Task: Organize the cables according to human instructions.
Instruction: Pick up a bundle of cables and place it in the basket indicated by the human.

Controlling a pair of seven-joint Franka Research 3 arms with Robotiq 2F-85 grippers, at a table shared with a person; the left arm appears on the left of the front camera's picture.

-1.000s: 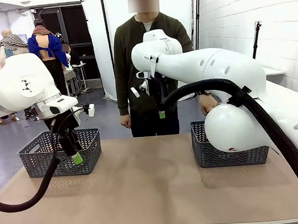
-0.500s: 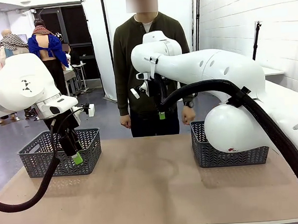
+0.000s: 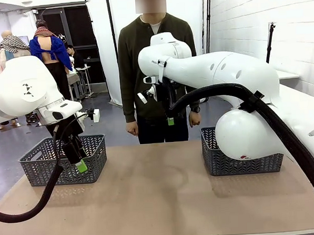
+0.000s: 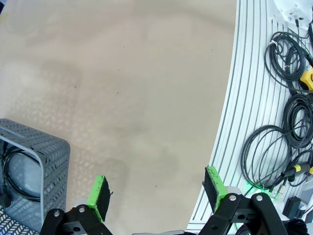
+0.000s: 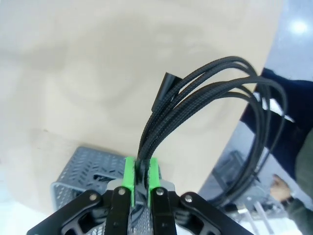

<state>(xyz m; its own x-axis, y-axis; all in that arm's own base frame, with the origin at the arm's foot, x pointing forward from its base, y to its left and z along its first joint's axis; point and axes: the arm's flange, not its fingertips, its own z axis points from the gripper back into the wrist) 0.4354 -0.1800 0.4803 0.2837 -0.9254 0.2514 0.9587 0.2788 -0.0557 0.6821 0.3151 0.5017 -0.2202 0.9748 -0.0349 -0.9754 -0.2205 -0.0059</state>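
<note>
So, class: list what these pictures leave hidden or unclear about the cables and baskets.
- Front view: right basket contents, hidden by the right arm's white elbow.
- Front view: held cable bundle, lost against the person's dark clothes.
- Left wrist view: left basket, cut off by the frame edge.

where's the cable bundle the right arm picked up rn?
Clamped in the right gripper, the looped cable bundle hangs above the table; front view puts that gripper mid-table, raised before the person, left of the right basket.

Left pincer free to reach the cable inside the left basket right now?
Probably yes: left pincer is open and empty, basket top is uncovered, and the cable inside lies exposed.
</note>
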